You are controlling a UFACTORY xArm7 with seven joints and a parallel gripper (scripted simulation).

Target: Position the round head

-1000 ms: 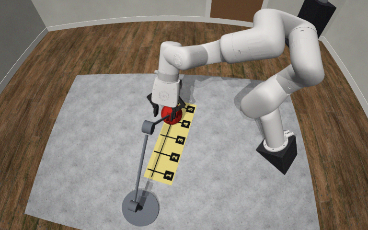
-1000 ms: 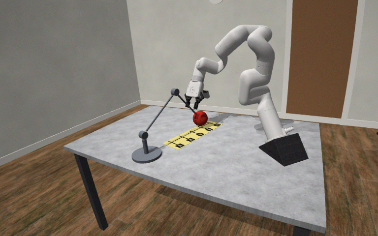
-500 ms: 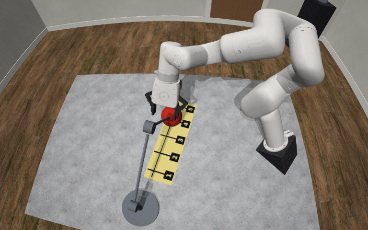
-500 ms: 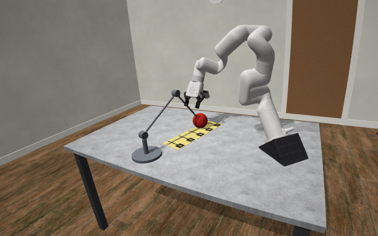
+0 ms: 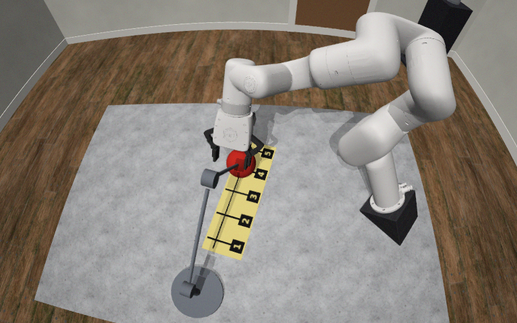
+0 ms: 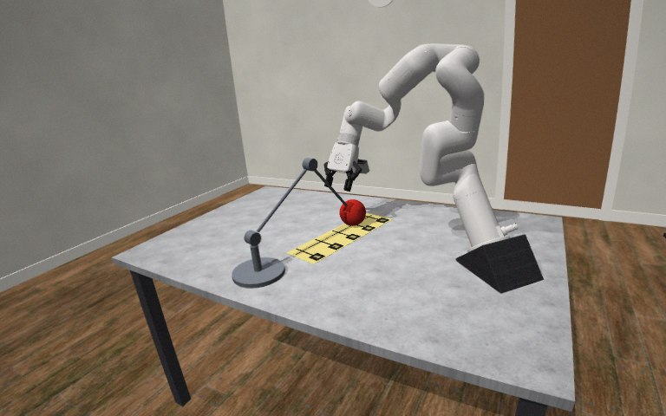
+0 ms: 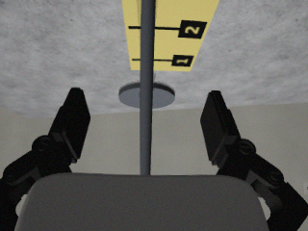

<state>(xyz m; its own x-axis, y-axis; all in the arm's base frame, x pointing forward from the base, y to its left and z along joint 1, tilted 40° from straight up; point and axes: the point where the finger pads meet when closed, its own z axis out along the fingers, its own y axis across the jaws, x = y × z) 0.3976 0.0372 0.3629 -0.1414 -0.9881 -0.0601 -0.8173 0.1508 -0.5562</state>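
The lamp's grey round foot point(image 5: 196, 295) point(image 6: 257, 272) point(image 7: 146, 95) stands near the bench's front. Its lower arm rises to the elbow joint point(image 5: 209, 177) point(image 6: 309, 163). The thin upper arm point(image 7: 146, 58) slopes down from there to the round red head point(image 5: 240, 164) point(image 6: 352, 212). The head hangs low over the yellow strip point(image 5: 228, 232) point(image 6: 302, 253) point(image 7: 164, 45), around mark 4. I cannot tell whether it touches the bench. My gripper point(image 5: 231, 156) point(image 6: 337, 185) point(image 7: 145, 103) is open. It straddles the upper arm above the head, and its fingers stand clear of the rod.
The robot's black wedge base point(image 5: 392, 219) point(image 6: 500, 267) stands at the right of the grey bench point(image 5: 114, 171) point(image 6: 393, 303). The white arm arches over the bench's back right. The bench edge lies close in front of the lamp's foot.
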